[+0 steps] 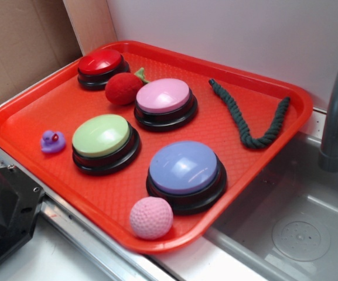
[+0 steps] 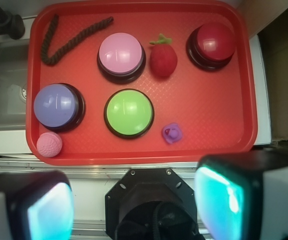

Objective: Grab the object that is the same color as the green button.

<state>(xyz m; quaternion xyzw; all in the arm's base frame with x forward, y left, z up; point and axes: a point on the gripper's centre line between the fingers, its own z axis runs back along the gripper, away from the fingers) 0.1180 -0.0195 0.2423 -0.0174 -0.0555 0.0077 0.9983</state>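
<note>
Hovering high over the red tray [image 2: 243, 75], I have yet to begin the grab: nothing is held, and the whole job remains ahead, as I judge it. My fingers [image 2: 49, 205] stand wide apart at the bottom of the wrist view, one pale pad at each lower corner, clear of the tray's near rim and above the worktop's edge. They are out of sight in the exterior view.

Matching the pale lime dome of the green button [image 1: 102, 137], near the tray's middle, is the dark green rope [image 1: 248, 117], which lies bent in a loose V at the tray's far corner toward the sink [image 1: 297, 234], untouched and lying flat. In the wrist view the rope sits at upper left, beyond the pink button [image 2: 121, 55] and well apart from my fingers.

Still to come, by my reckoning: a reach across the blue button [image 2: 58, 105] and the pink ball [image 2: 49, 144] toward that corner, a descent, and a close around the thin, bendy strand. The strawberry [image 1: 123, 88], with its green leaf, is red and not my target.
</note>
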